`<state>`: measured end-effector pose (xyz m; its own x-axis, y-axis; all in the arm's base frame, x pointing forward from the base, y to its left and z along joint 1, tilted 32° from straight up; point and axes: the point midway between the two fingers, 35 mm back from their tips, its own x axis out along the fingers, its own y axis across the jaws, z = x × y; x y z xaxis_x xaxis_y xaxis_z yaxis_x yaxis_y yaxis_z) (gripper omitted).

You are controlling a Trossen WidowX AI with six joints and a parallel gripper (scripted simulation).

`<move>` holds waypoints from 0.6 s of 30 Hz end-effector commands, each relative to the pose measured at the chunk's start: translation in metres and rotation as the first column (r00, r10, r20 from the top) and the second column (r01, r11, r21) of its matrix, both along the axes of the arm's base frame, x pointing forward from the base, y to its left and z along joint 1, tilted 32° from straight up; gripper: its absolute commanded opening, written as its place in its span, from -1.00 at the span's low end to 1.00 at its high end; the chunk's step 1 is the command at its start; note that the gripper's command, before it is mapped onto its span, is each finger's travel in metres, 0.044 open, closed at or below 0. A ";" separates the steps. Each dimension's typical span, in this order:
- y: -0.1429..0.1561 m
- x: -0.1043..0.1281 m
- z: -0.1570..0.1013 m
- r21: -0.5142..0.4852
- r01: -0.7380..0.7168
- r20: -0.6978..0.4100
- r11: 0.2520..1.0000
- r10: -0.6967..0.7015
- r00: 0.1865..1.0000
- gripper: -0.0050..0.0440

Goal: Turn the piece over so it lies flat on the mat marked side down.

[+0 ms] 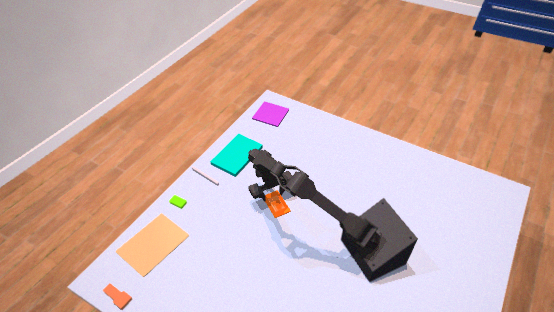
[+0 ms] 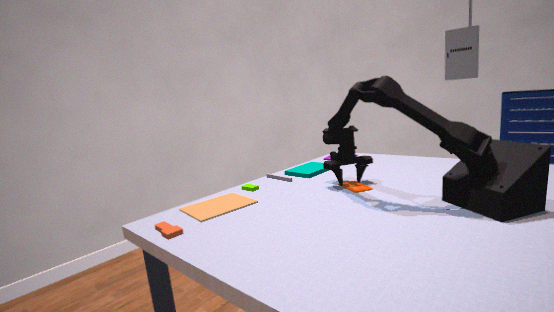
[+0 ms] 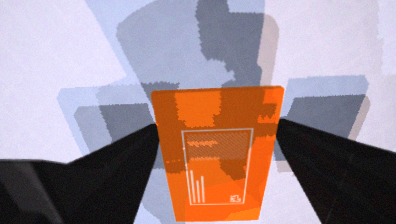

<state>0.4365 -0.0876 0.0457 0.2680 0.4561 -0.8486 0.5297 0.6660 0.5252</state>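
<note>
The piece is a flat orange card (image 3: 216, 152) with a white printed mark facing up. It lies flat on the pale mat in the middle of the table and shows in the side view (image 2: 357, 187) too. My gripper (image 3: 216, 128) is down at the mat, pointing straight down, with one dark finger against each long side edge of the card. It is shut on the card. In the overhead view the gripper (image 1: 265, 192) stands over the card's far end.
Along the mat's left side lie a magenta square (image 1: 270, 113), a teal slab (image 1: 236, 154), a thin white bar (image 1: 205, 176), a small green block (image 1: 178, 201), a tan sheet (image 1: 152, 244) and an orange notched block (image 1: 117, 296). My base (image 1: 385, 240) stands to the right.
</note>
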 end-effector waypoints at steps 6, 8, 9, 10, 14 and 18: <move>0.000 0.000 0.000 0.000 0.000 0.001 1.000 0.000 1.000 -0.80; 0.000 0.000 0.000 0.000 0.000 0.001 1.000 0.000 1.000 -0.80; 0.000 0.000 0.000 0.000 0.000 0.001 1.000 0.000 1.000 -0.80; 0.000 0.000 0.000 0.000 0.000 0.001 1.000 0.000 1.000 -0.80; -0.006 -0.004 0.011 0.000 0.002 -0.001 1.000 -0.002 1.000 -0.80; -0.013 -0.010 0.026 0.001 0.005 -0.003 1.000 -0.005 1.000 -0.80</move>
